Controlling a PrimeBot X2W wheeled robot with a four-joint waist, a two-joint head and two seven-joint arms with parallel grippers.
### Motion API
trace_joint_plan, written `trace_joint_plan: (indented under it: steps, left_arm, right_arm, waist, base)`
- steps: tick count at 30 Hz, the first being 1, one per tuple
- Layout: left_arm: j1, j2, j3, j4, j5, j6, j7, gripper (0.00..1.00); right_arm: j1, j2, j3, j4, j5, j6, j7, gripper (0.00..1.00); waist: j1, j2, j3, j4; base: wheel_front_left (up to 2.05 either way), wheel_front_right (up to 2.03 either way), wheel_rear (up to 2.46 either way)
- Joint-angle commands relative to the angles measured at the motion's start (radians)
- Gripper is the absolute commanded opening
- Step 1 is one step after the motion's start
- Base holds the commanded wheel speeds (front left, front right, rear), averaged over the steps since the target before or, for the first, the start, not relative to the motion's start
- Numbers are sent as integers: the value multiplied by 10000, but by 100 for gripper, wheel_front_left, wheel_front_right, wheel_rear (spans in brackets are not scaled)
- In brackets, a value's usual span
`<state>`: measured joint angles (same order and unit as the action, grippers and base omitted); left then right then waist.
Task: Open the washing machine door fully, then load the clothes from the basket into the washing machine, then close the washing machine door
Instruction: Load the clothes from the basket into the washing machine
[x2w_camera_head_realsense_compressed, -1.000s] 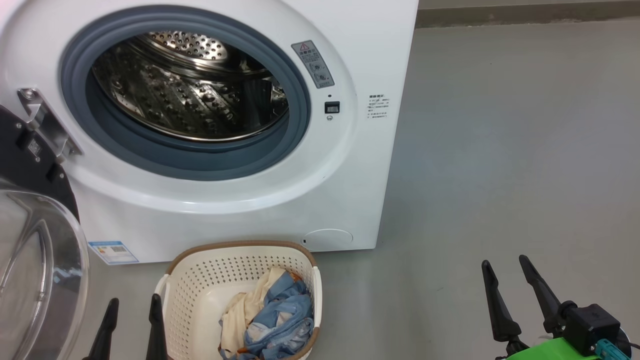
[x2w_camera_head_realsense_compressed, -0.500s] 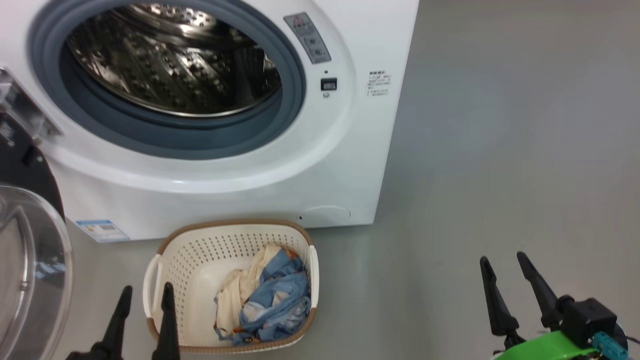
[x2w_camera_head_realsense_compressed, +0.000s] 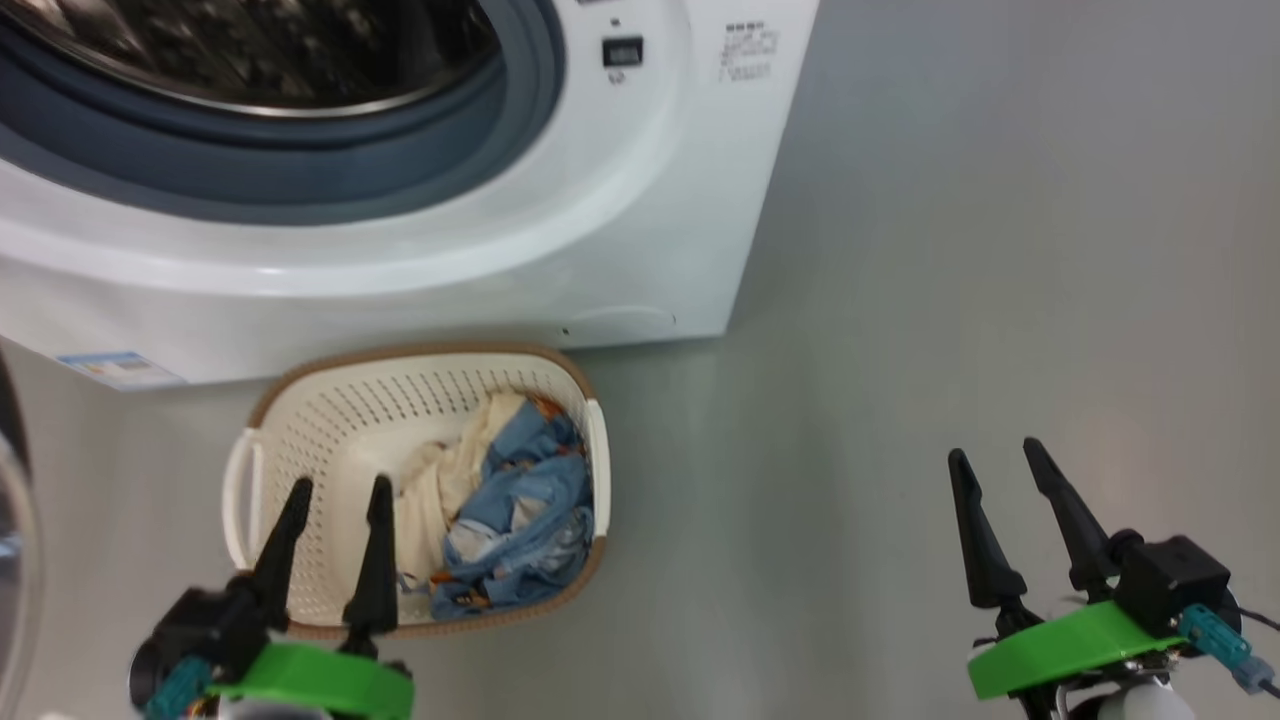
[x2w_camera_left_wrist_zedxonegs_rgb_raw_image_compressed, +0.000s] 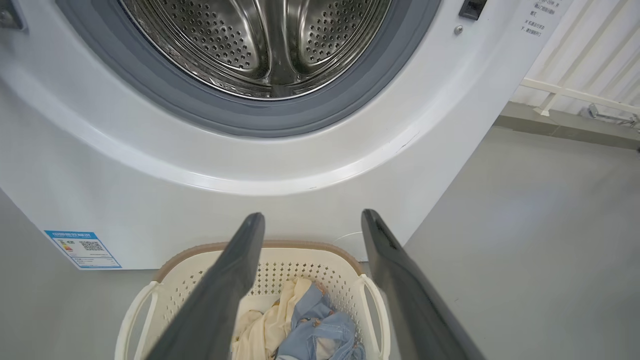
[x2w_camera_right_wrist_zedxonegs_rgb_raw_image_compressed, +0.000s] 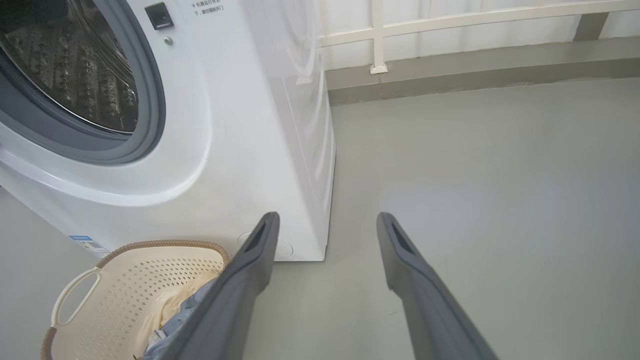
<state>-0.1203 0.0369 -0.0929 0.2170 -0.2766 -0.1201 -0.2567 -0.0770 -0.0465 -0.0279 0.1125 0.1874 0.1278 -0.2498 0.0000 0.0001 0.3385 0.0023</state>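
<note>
Left gripper (x2w_camera_head_realsense_compressed: 340, 481) gapes above basket (x2w_camera_head_realsense_compressed: 420, 349) on grey floor (x2w_camera_head_realsense_compressed: 950, 250).

The washing machine (x2w_camera_head_realsense_compressed: 640, 200) has a white, smooth, shiny shell. Its drum (x2w_camera_left_wrist_zedxonegs_rgb_raw_image_compressed: 260, 40) is bright shiny metal full of little holes. The ring (x2w_camera_left_wrist_zedxonegs_rgb_raw_image_compressed: 300, 112) around it is grey-blue, dull and looks like rubber. The basket (x2w_camera_head_realsense_compressed: 320, 420) is smooth cream plastic with holes, and its brown rim (x2w_camera_head_realsense_compressed: 420, 350) looks woven. The clothes (x2w_camera_head_realsense_compressed: 520, 510) are soft, crumpled cloth. The floor (x2w_camera_head_realsense_compressed: 950, 250) is grey and smooth with a faint shine. The fingers (x2w_camera_left_wrist_zedxonegs_rgb_raw_image_compressed: 220, 290) of the left gripper (x2w_camera_head_realsense_compressed: 340, 480) are dark and dull. The washing machine door (x2w_camera_head_realsense_compressed: 14, 560) is a blurry clear sliver, maybe glass.
</note>
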Motion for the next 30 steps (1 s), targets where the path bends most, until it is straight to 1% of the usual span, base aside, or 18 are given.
trace_joint_plan:
  steps: [1,3,4,6,16,23,27,30]
  left_arm:
    - [-516,133,163,1,-2,-87,-51,100]
    - [-842,188,-23,233,-75,-97,-51,100]
    - [-842,188,-23,233,-75,-97,-51,100]
    - [-1150,351,-330,498,-246,-100,-51,100]
    - [-2696,1535,-1821,2546,-1409,-104,-51,100]
    - [-3775,2454,-3446,3938,-2307,-104,-48,100]
    - [-4416,2953,-4393,4815,-2884,-105,243,100]
    - [-4885,3269,-5035,5199,-3264,-105,464,100]
  right_arm:
    - [-308,-37,324,-221,68,29,-120,100]
    - [-456,-37,394,-238,105,29,-120,100]
    - [-456,-37,394,-238,105,29,-120,100]
    - [-590,-37,448,-266,157,29,-120,100]
    - [-1092,-37,722,-438,339,29,-120,100]
    - [-1281,-37,968,-565,529,29,-120,100]
    - [-1347,-37,1138,-616,682,29,-120,100]
    - [-1424,-37,1213,-649,807,29,-120,100]
  waist:
    - [0,-1,1022,-452]
    - [0,-1,1396,-598]
    - [0,-1,1396,-598]
    - [0,-1,1748,-742]
    - [0,-1,3066,-1351]
    - [0,-1,3760,-1763]
    - [0,-1,4168,-2025]
    - [0,-1,4483,-2222]
  base:
    - [0,0,0]
    - [0,0,0]
    - [0,0,0]
    - [0,0,0]
    - [0,0,0]
    - [0,0,0]
    - [0,0,0]
    - [0,0,0]
